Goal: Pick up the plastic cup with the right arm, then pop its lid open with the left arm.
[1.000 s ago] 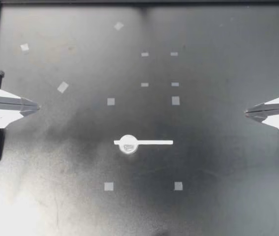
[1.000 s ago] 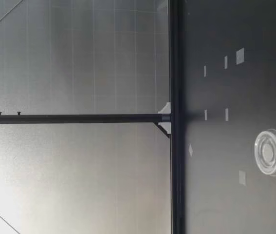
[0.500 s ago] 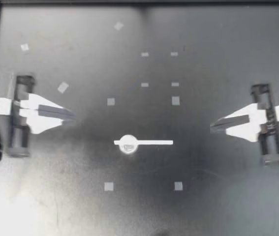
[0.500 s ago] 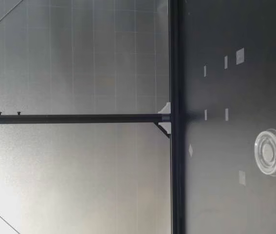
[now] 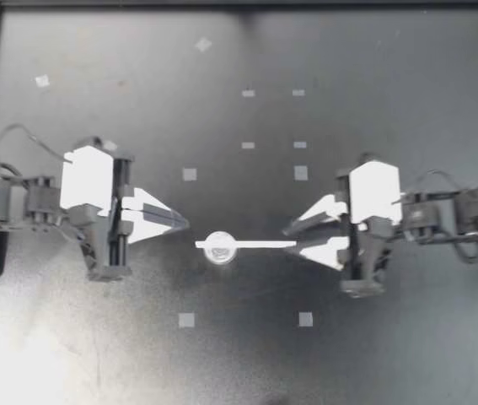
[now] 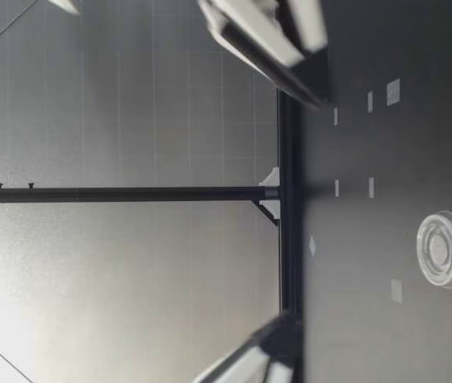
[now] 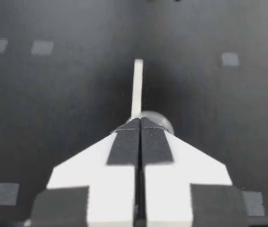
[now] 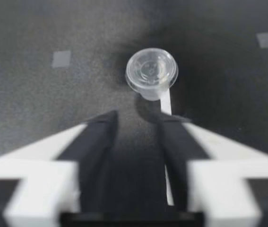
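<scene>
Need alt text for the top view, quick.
A small clear cup stands at one end of a white strip. My left gripper, fingers together, points at it; my right gripper, fingers apart, faces the strip's other end.

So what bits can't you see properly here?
Left wrist view: the left gripper, shut, covers most of the clear cup.
Low view: both grippers are blurred and cut off by the edges.
Right wrist view: a finger of the open right gripper hides part of the white strip.
</scene>
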